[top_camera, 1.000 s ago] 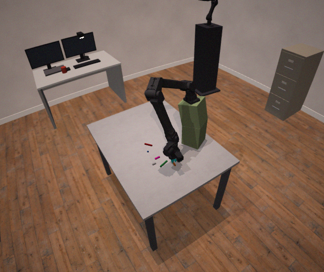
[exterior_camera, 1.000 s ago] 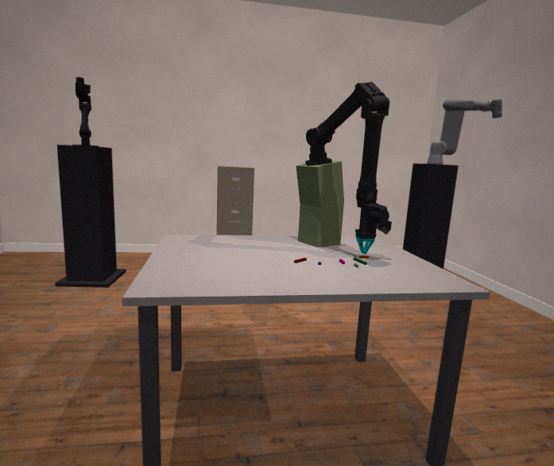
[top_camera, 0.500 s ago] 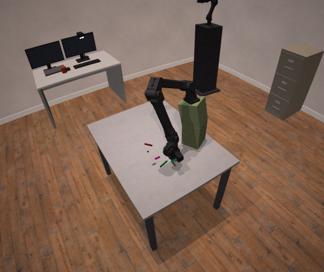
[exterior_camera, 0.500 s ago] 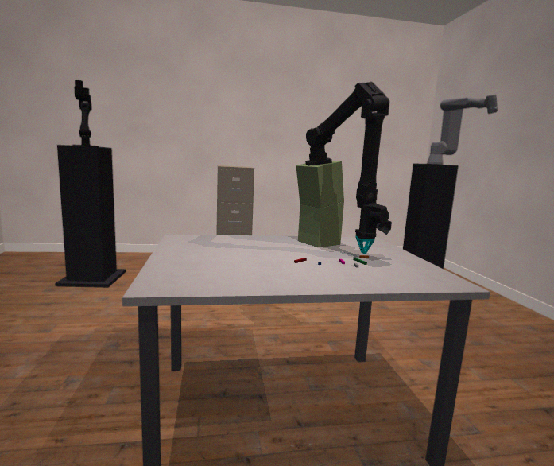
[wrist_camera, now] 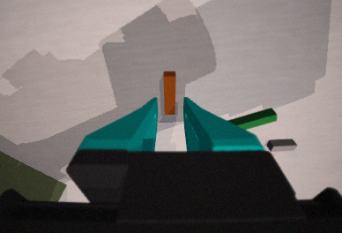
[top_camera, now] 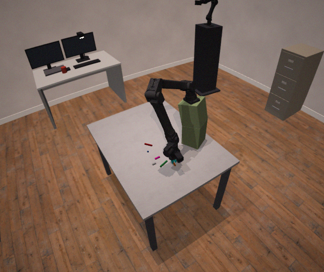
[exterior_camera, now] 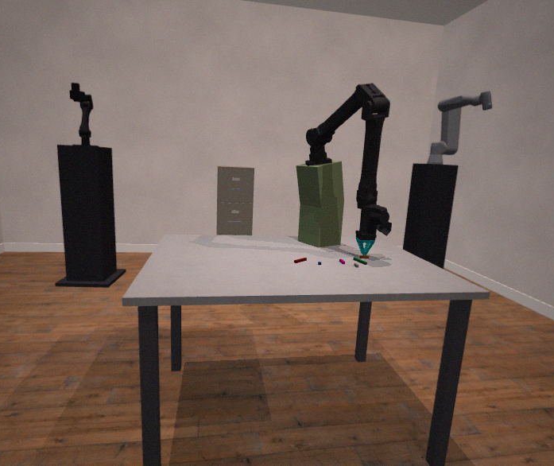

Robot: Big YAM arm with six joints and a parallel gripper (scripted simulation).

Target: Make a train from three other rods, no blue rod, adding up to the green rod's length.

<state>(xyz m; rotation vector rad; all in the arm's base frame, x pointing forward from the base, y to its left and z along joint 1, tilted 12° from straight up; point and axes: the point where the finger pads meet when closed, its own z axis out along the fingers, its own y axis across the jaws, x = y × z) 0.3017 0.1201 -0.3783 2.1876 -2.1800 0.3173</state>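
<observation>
My gripper (top_camera: pixel 174 161) (exterior_camera: pixel 365 254) (wrist_camera: pixel 170 103) points down, teal fingers part-way open, nothing held. The orange rod (top_camera: pixel 174 164) (exterior_camera: pixel 364 257) (wrist_camera: pixel 169 91) lies just beyond the fingertips, lengthwise along the gap between them in the wrist view. The green rod (top_camera: pixel 163 163) (exterior_camera: pixel 359 261) (wrist_camera: pixel 260 118) lies beside it, partly behind a finger in the wrist view. The grey rod (top_camera: pixel 154 163) (exterior_camera: pixel 356 265) (wrist_camera: pixel 283 145) lies past the green one. The magenta rod (top_camera: pixel 157 158) (exterior_camera: pixel 342 261) and red rod (top_camera: pixel 148 144) (exterior_camera: pixel 300 260) lie apart. No rods are joined end to end.
The small blue rod (top_camera: pixel 148 151) (exterior_camera: pixel 319 262) lies between the red and magenta rods on the table (top_camera: pixel 144 192) (exterior_camera: pixel 247 280). The green pedestal (top_camera: pixel 194 125) (exterior_camera: pixel 319 210) (wrist_camera: pixel 26 180) under the arm stands behind the gripper.
</observation>
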